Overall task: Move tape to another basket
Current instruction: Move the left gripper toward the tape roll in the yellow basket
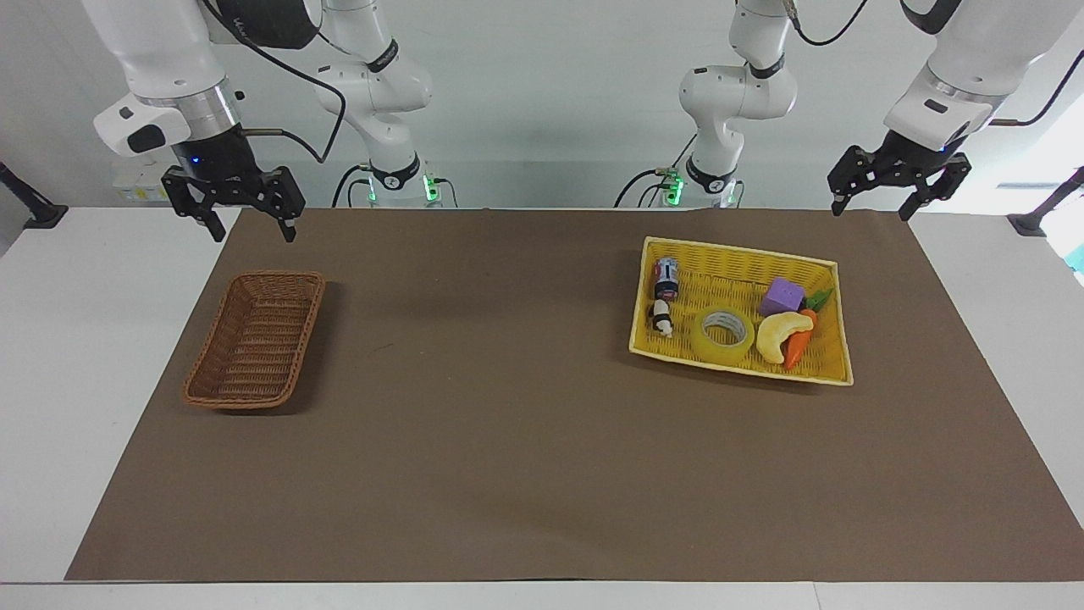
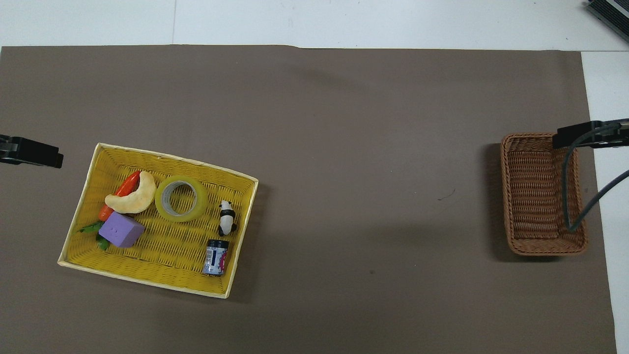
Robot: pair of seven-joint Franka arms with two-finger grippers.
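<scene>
You had not yet begun the pick. The tape (image 1: 724, 336) lay flat in the yellow basket (image 1: 826, 373) at centre right of the facing frame, touching the banana toy (image 1: 782, 334). The brown wicker basket (image 1: 257, 339) sat at centre left, holding nothing. Your left gripper (image 1: 898, 182) hung at upper right, jaws wide and holding nothing; your right gripper (image 1: 235, 200) waited at upper left, likewise wide. Next, I judged, your left gripper needed to descend onto the roll's wall, clear of the banana.
</scene>
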